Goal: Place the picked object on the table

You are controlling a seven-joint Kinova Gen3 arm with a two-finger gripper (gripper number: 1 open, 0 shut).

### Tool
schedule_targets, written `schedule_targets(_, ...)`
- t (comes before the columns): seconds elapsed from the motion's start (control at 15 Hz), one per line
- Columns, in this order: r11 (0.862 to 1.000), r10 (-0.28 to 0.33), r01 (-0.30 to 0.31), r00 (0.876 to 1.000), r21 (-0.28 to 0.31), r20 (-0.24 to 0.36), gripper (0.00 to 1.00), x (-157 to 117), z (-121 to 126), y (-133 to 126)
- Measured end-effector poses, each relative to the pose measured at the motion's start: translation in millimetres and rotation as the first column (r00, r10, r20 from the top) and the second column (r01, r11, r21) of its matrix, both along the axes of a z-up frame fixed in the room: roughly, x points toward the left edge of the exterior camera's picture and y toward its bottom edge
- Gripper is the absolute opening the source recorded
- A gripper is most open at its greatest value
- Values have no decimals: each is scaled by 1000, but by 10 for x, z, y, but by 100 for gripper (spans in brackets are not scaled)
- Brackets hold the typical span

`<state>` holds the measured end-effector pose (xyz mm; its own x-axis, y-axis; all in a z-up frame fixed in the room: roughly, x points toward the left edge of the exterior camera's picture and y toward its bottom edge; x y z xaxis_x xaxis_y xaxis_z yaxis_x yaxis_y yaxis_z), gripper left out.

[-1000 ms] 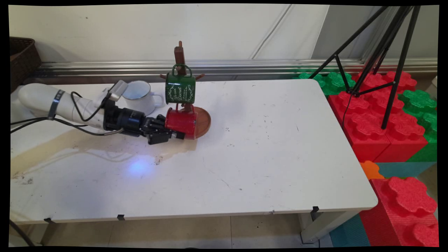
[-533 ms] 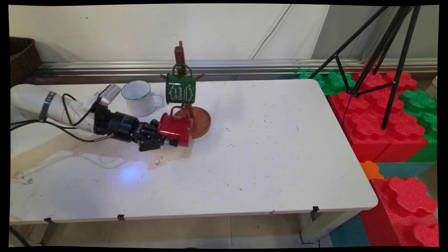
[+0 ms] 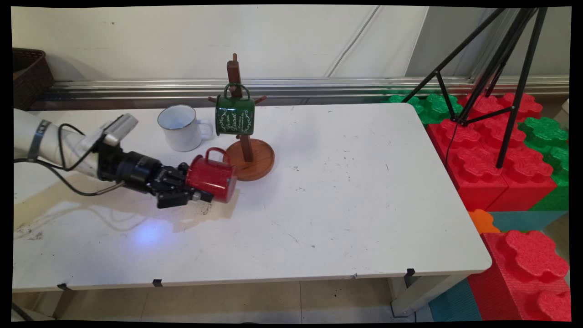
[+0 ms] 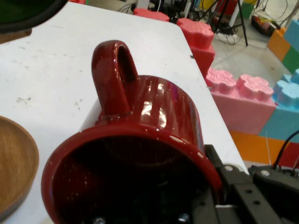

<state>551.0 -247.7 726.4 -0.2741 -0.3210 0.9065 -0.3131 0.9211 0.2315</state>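
Observation:
My gripper [image 3: 196, 190] is shut on the rim of a red mug [image 3: 213, 176], which lies sideways just above the table with its handle up. In the hand view the red mug [image 4: 140, 140] fills the picture, its open mouth towards the camera and one finger [image 4: 233, 186] clamped on the rim at the right. To the mug's right stands a wooden mug tree [image 3: 246, 146] on a round base [image 4: 14, 163], with a green mug [image 3: 234, 114] hanging from a peg. A white mug [image 3: 180, 127] stands upright behind the gripper.
A brown basket [image 3: 29, 75] sits at the far left by the wall. Red and green foam blocks [image 3: 496, 150] and a black tripod [image 3: 496, 68] stand beyond the table's right edge. A yellowish shadow falls on the table under the arm.
The gripper has drawn back to the left and towards the near side with the red mug, off the mug tree's base and clear of it.

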Motion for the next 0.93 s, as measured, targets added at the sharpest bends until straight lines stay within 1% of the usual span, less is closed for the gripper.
schedule_targets(0.2, 1000, -9, 10, 1000, -16, 25, 0, 130, 95, 107)
schedule_targets(0.6, 999, -8, 11, 997, -49, 73, 0, 374, 280, 276)
schedule_targets(0.93, 996, 9, 3, 991, -87, 135, 0, 626, 506, 430)
